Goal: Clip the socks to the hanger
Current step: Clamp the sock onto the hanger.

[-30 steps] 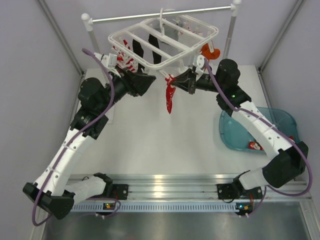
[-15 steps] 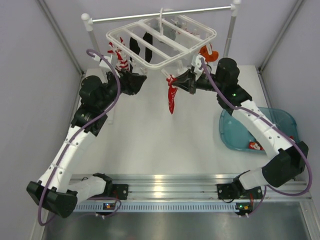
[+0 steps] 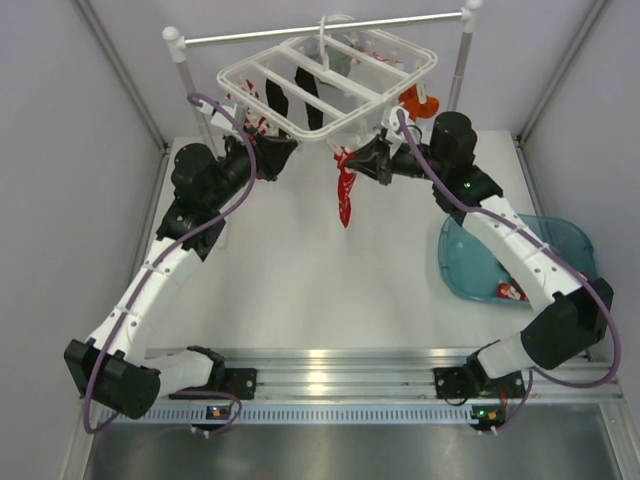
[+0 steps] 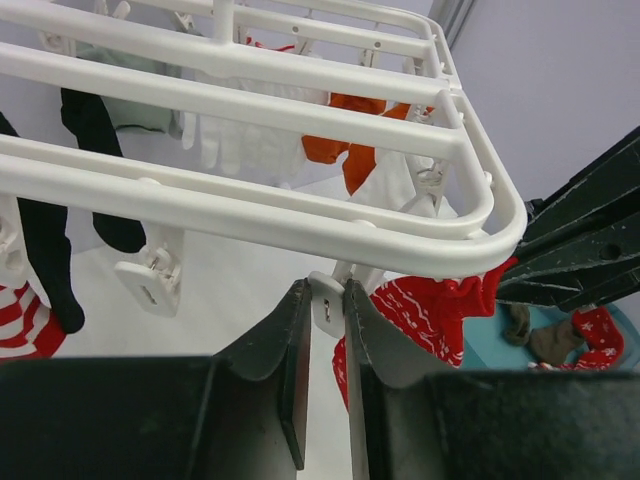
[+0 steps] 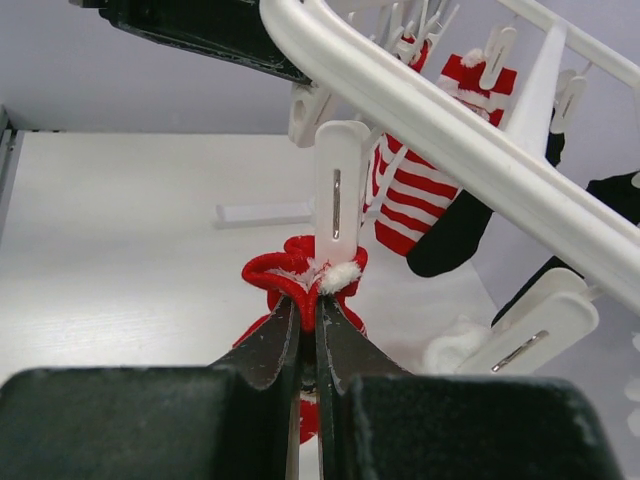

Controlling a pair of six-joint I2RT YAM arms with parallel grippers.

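Note:
The white hanger (image 3: 330,75) hangs by its hook from the rail. My right gripper (image 5: 308,305) is shut on the cuff of a red patterned sock (image 5: 285,275), holding it up against the lower end of a white clip (image 5: 340,190). The sock (image 3: 346,195) dangles below the frame's front edge. My left gripper (image 4: 326,292) is shut on that clip (image 4: 327,300) from the other side, both fingers pressed on its upper end. The red sock (image 4: 430,310) shows just behind it. Dark socks (image 4: 95,130) hang clipped further back.
A red-and-white striped sock (image 5: 415,210) and an orange sock (image 4: 345,155) hang from other clips. The grey rail (image 3: 330,27) on white posts spans the back. A blue tub (image 3: 460,275) at right holds another red sock (image 3: 510,292) and a brown-grey one (image 4: 545,340).
My left gripper has moved down under the hanger's front edge and closed onto the clip. The hanger swayed slightly. The right gripper kept its hold on the red sock.

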